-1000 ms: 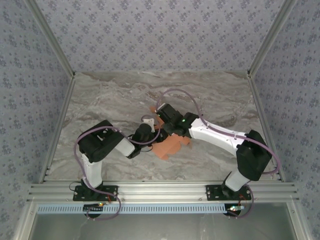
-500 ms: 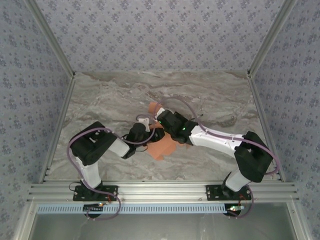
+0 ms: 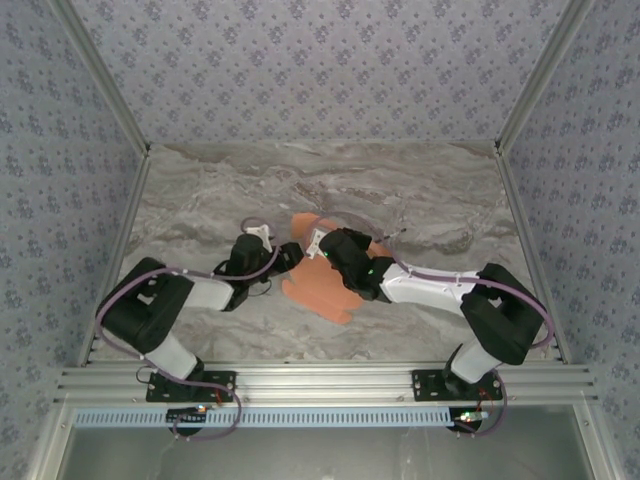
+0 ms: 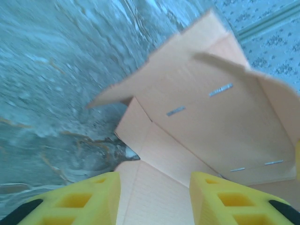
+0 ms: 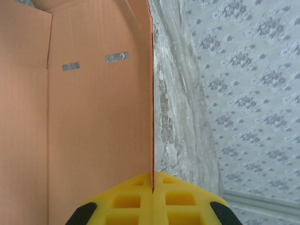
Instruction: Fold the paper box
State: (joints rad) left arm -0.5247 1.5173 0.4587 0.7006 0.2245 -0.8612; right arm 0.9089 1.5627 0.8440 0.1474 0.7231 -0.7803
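**Item.** The paper box (image 3: 322, 292) is lying near the middle of the surface (image 3: 200, 200), not yet formed. In the left wrist view its panels (image 4: 211, 108) are standing at loose angles, with the tab slits unfilled.

**Grippers.** The right gripper (image 5: 153, 180) is pinching one upright panel (image 5: 93, 117) edge-on between closed pads. The left gripper (image 4: 154, 197) is moving away from the near flap with its fingers parted, gripping nothing.

**Risks, as judged.**
- The card is hanging on a single thin-edge pinch. Any twist of the right wrist is likely to crease the panel off its score line or let it slip out.
- The left fingers are moving away from a flap that is lifting off the surface. A low entry could push the sheet instead of folding it.
- The two wrists are working close together over the box (image 3: 300, 255), so contact between them is a possibility.

**Clearance.** Open surface is lying on every side of the box, most of it toward the far wall (image 3: 320, 80). The side walls are standing well apart from the work.
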